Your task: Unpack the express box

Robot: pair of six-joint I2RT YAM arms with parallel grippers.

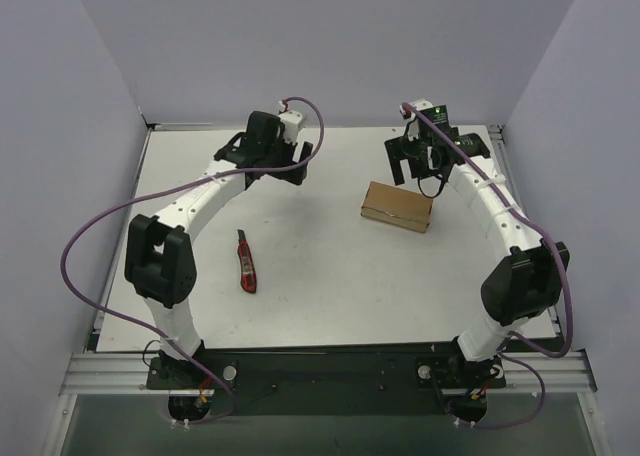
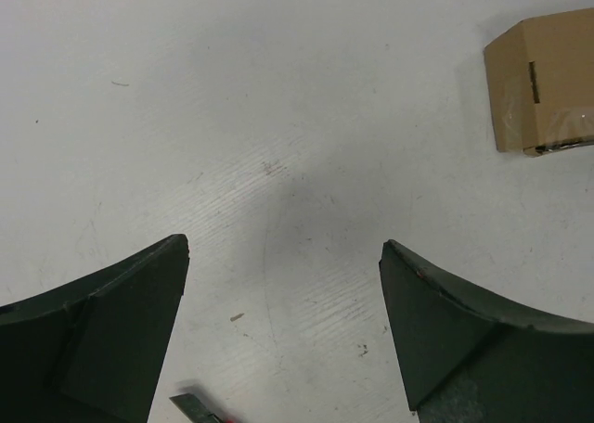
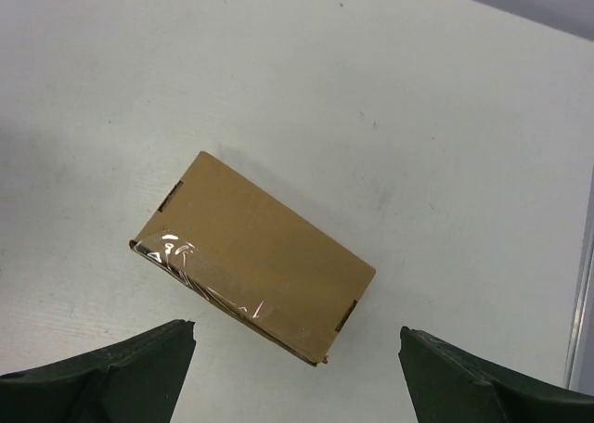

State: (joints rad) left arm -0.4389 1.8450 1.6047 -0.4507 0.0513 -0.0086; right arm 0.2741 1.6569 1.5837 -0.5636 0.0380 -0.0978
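- The express box [image 1: 397, 206] lies flat on the table [image 1: 330, 306], right of the middle. It is closed, with glossy clear tape over one long edge. Nothing is unpacked yet, I'd say.
- The right pincer [image 3: 297, 328] hangs above the table just beyond the box, spread wide and holding nothing. The carton lies slantwise ahead of the gap between its fingers. It looks poised to come down and steady the box.
- The left pincer [image 2: 283, 247] is likewise wide and empty, over bare table a little left of the middle. It is well apart from the box, which shows only at the corner of its own view.
- A red-and-black utility knife [image 1: 246, 262] lies on the left side, nearer the arm bases, touched by neither pincer.
- The knife lies on the left arm's side, so I'd guess that arm is meant to fetch it and slit the tape while the right holds the carton.
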